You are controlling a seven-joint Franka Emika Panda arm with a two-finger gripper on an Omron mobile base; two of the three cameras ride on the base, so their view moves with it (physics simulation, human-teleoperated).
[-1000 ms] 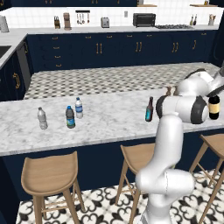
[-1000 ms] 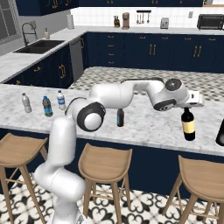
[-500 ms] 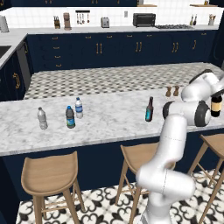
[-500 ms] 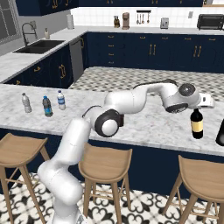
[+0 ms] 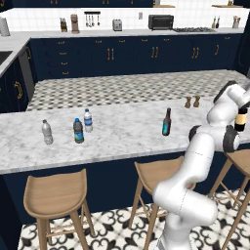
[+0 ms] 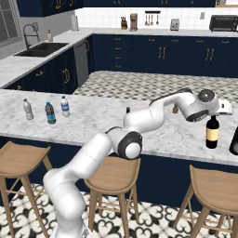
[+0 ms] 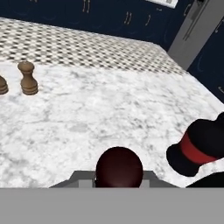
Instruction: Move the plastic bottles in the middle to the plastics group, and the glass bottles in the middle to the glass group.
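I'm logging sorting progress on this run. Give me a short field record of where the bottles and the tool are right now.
carried: black wine bottle, tan-yellow label, at the counter's right end
tool: tool above that bottle's neck; grip not clearly visible
brown long-necked bottle: upright mid-counter, not yet moved
dark plastic bottle: beside the clear water bottles
salt and pepper shakers: two stubby brown wooden ones on the counter's far side
counter: white marble
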